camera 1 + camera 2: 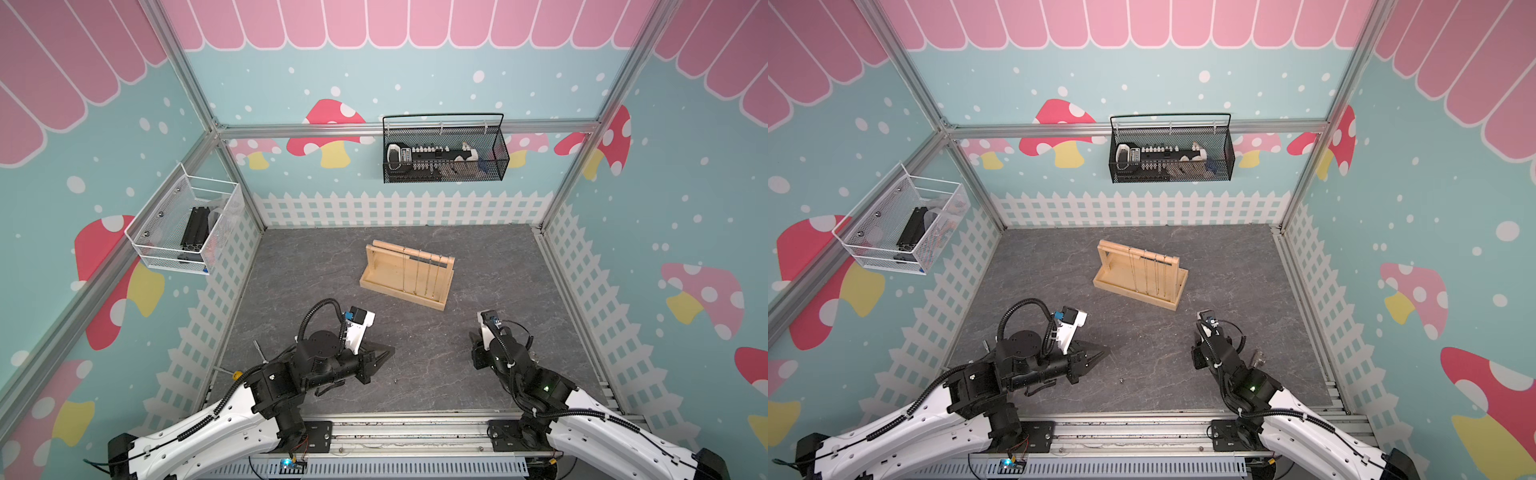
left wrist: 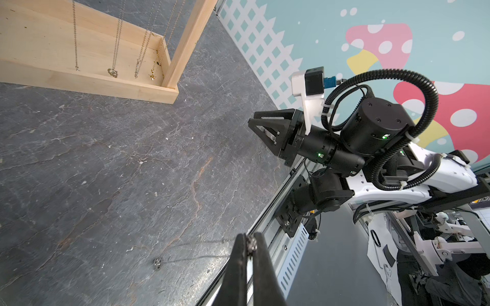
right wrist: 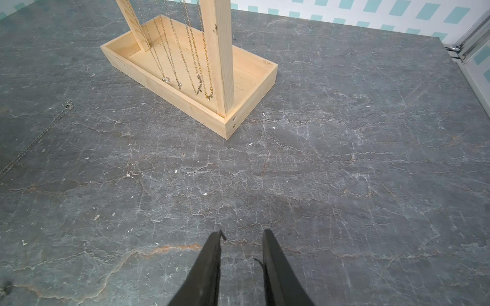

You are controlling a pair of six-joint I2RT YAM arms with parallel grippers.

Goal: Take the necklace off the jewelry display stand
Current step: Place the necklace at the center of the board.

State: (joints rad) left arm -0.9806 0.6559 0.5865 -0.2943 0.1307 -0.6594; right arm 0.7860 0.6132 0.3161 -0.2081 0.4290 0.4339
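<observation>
Left gripper clamped on necklace, which hangs down over table, well apart from stand. Stand mid-table, hanging chains on bar. Right gripper jaws apart, empty; bare table ahead up to stand's corner.

Both top views look steeply down from high over the near edge, taking in the whole tabletop. Each wrist camera sits just behind its claw, low and near the tabletop; the left claw and right claw views share the jewelry display stand
</observation>
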